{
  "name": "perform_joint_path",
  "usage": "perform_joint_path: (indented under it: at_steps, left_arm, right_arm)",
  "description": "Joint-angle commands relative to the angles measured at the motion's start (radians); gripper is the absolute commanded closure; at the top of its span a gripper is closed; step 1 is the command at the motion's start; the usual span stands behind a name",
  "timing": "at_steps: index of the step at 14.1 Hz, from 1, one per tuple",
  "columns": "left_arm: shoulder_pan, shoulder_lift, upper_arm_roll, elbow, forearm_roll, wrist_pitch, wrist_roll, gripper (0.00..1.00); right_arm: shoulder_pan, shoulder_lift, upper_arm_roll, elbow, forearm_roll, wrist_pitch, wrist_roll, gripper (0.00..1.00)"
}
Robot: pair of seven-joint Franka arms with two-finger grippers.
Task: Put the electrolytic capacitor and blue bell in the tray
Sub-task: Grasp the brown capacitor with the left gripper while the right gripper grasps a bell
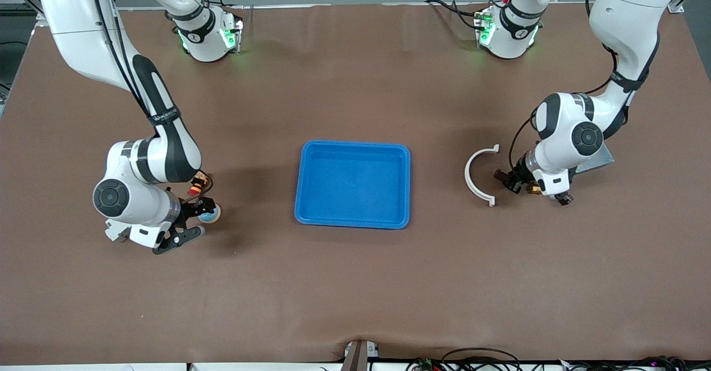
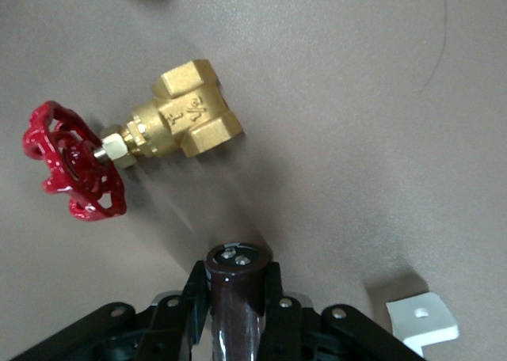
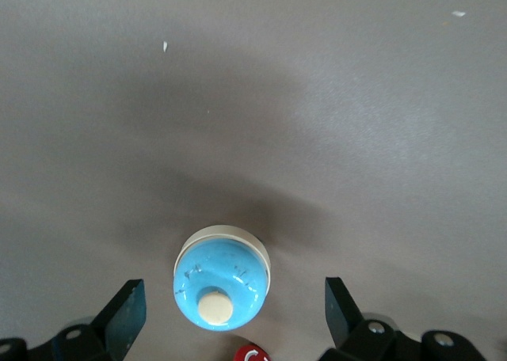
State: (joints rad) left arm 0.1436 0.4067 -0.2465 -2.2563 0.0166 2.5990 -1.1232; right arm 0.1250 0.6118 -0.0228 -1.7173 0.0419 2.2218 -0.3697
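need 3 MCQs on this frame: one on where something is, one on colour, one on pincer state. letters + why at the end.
1. Where does the blue bell sit?
A. in the tray
B. on the table, between the right pincer's open fingers
C. on the white curved bracket

2. What colour is the handwheel of the brass valve?
A. red
B. green
C. black

3. What is the state of the left pincer?
A. open over the tray
B. shut on nothing
C. shut on the electrolytic capacitor

Key:
1 B: the right wrist view shows the bell on the brown table with the right pincer wide around it, not touching; the tray holds nothing.
2 A: the left wrist view shows a red wheel on the brass body.
3 C: the dark cylindrical electrolytic capacitor is clamped between the fingers, near the white curved bracket.
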Motion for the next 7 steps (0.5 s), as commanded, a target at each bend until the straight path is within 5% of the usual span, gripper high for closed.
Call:
perform_joint_path:
  at_steps: [1, 7]
  left_arm:
    - [0.014, -0.005, -0.01, 0.009, 0.005, 0.009, -0.007, 1.0]
    - [0.007, -0.086, -0.039, 0.032, 0.005, -0.068, -0.038, 1.0]
  right_arm:
    - [-0.001, -0.007, 0.006, -0.031, 0.003, 0.025, -0.021, 0.0]
    - [0.001, 0.031, 0.007, -0.031, 0.003, 0.015, -0.02, 0.0]
